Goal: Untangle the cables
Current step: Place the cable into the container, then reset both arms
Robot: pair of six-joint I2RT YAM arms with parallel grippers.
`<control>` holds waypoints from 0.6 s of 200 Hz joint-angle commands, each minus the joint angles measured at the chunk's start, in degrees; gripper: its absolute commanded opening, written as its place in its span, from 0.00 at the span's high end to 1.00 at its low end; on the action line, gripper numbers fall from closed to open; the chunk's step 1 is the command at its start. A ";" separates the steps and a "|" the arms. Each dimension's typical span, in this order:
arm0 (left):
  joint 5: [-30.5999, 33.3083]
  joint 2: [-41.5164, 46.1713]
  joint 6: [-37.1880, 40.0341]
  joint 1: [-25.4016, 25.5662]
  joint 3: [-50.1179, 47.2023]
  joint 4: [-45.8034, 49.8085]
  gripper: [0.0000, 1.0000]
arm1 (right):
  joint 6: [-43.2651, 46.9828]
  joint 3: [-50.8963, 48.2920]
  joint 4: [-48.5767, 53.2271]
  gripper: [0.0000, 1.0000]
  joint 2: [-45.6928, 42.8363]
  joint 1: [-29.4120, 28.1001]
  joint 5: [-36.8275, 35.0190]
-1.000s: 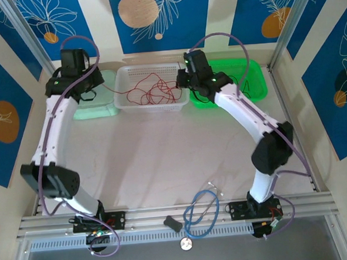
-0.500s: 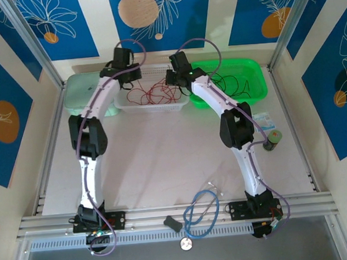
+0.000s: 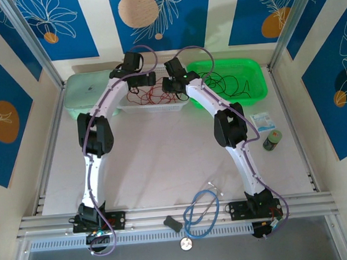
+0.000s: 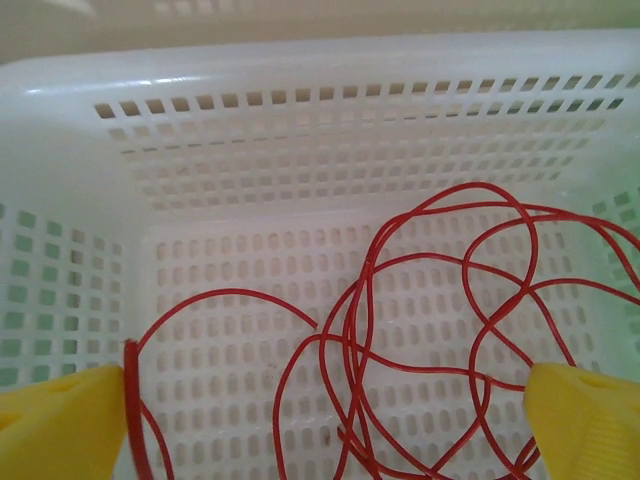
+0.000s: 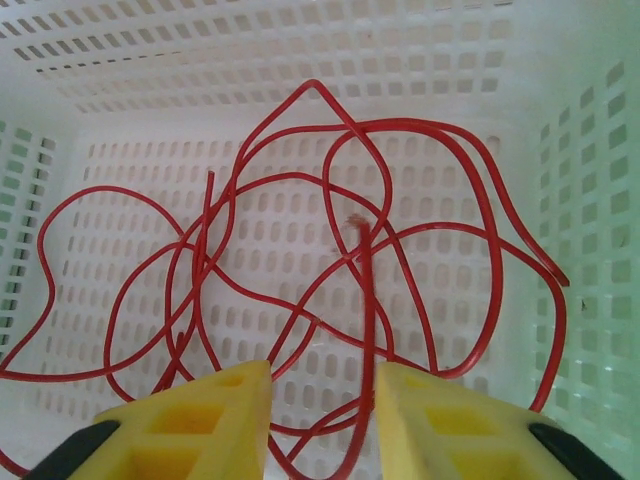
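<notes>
Several thin red cables [image 3: 154, 96] lie looped and crossed in the white slotted basket [image 3: 125, 103]. In the left wrist view the red loops [image 4: 420, 330] spread over the basket floor [image 4: 230, 270], and my left gripper [image 4: 325, 430] stands wide open above them, one strand end beside its left finger [image 4: 60, 425]. My right gripper [image 5: 322, 420] is open low over the red tangle [image 5: 300, 250]; one strand rises between its fingers, close to the right finger [image 5: 450, 425]. From above, the left gripper [image 3: 142, 80] and right gripper [image 3: 169, 85] face each other over the basket. Black cables [image 3: 226, 82] lie in the green tray [image 3: 255, 72].
A pale mint tray [image 3: 84, 91] sits left of the basket. On the table at right are a small packet [image 3: 261, 122] and a dark bottle [image 3: 273, 140]. A thick blue looped tube [image 3: 201, 211] lies at the near edge between the arm bases.
Both arms have swung inward and reached forward: the left gripper came from the mint tray and the right from the basket's right edge, and both have closed in over the basket.
</notes>
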State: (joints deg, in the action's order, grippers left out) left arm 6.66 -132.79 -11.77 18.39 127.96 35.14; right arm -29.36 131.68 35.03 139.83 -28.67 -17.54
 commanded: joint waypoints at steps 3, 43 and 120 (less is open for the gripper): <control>2.74 5.60 3.99 -0.28 0.89 0.45 0.00 | -0.30 1.30 2.30 0.65 -0.41 -0.42 1.07; 5.67 6.97 7.17 -0.08 1.94 1.59 0.00 | 0.68 1.07 3.48 0.57 -3.25 -0.84 -0.27; 7.03 23.47 8.58 0.15 -10.35 -4.77 0.00 | 2.69 -2.69 6.74 0.41 -14.80 -1.72 -4.04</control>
State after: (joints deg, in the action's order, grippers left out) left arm 12.25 -119.68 -4.73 18.41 123.35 35.09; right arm -27.73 130.80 39.97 132.44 -29.80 -18.96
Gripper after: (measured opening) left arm 0.999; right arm 0.570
